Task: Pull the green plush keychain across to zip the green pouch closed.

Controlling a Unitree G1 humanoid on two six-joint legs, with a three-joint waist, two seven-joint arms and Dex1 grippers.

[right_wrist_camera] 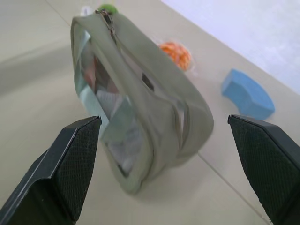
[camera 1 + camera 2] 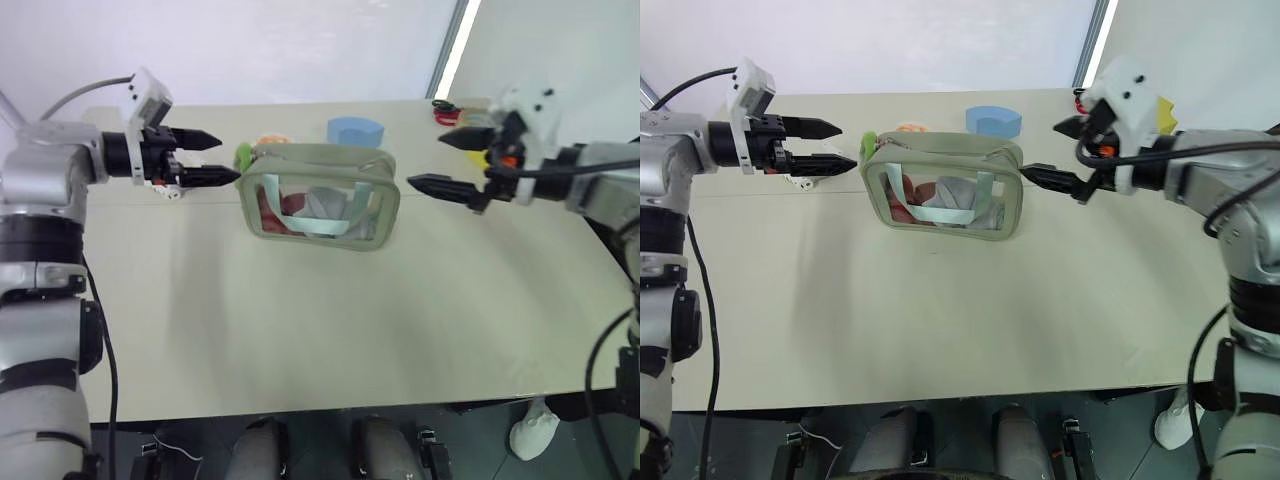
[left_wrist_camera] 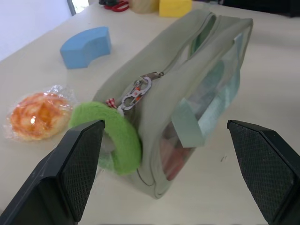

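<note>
Green plush keychain (image 3: 108, 137) hangs at green pouch (image 2: 320, 195) end, mid-worktop (image 2: 320, 330). Left pincer (image 2: 205, 158) spread, empty, just beside it. Right pincer (image 2: 450, 163) spread, empty, beyond opposite end.

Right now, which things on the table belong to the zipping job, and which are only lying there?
For the job:
sage-green soft pouch with clear sides
lime-green fuzzy plush keychain

Lying about:
blue curved foam block
orange-white wrapped ball
yellow block
</note>
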